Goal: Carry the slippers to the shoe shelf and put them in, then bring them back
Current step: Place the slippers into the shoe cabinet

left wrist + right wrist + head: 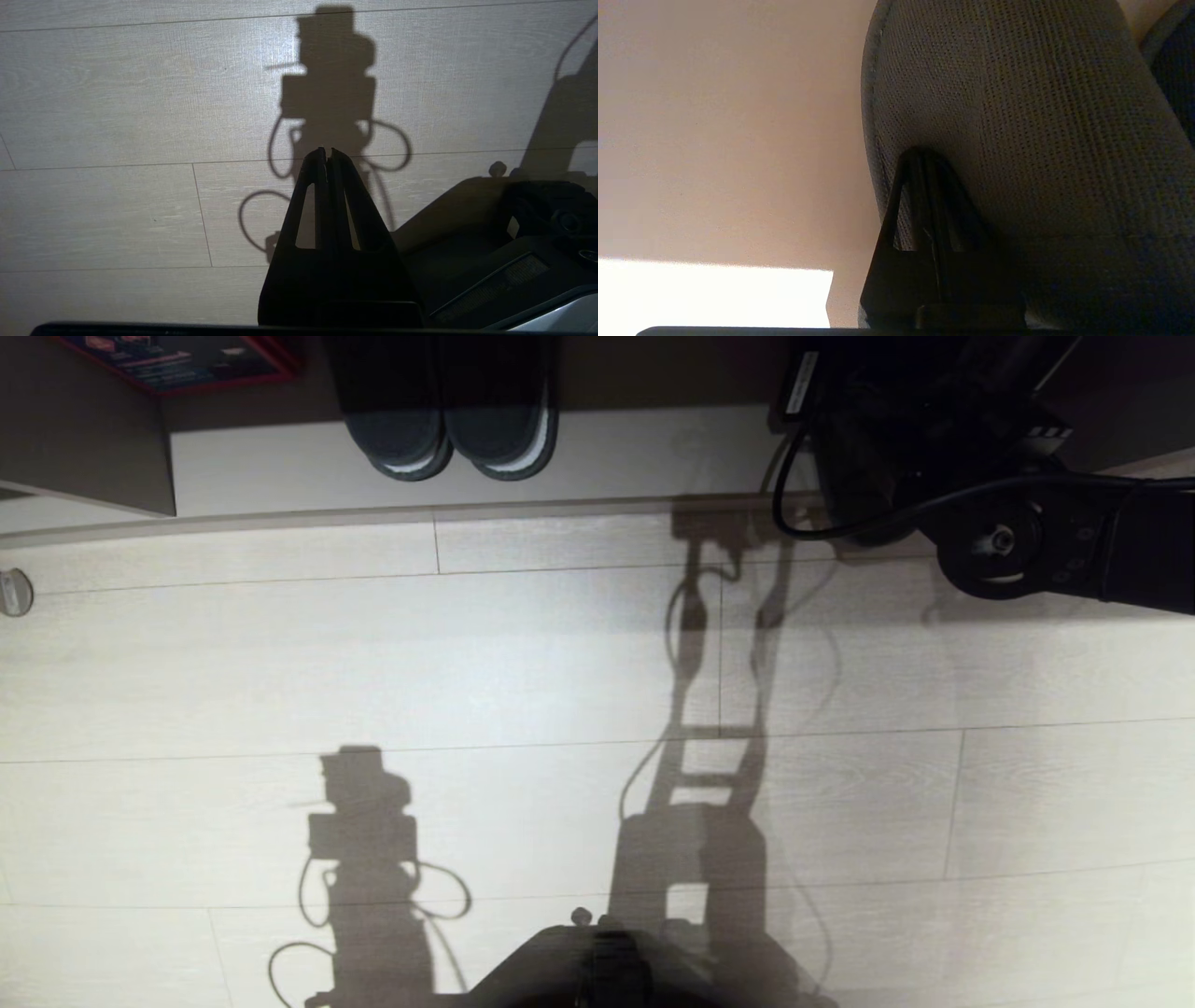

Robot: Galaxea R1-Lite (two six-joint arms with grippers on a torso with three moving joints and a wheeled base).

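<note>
In the right wrist view a grey-blue mesh slipper (1017,116) fills the picture, with the edge of a second one (1176,70) beside it. My right gripper (923,151) is shut, its tips pressed against the slipper's mesh band; I cannot tell whether any fabric is pinched. Behind them is the beige board of the shoe shelf (714,116). From the head camera, my right arm (1027,532) reaches into the shelf's dark opening above its pale base (653,457), hiding the slippers and the gripper. My left gripper (327,151) hangs shut over the floor, holding nothing.
Another dark pair with pale sole rims (448,429) sits in the shelf to the left of my arm. A red-edged box (187,359) and a brown panel (84,439) stand at the far left. My own base (607,961) shows at the near edge of the pale plank floor.
</note>
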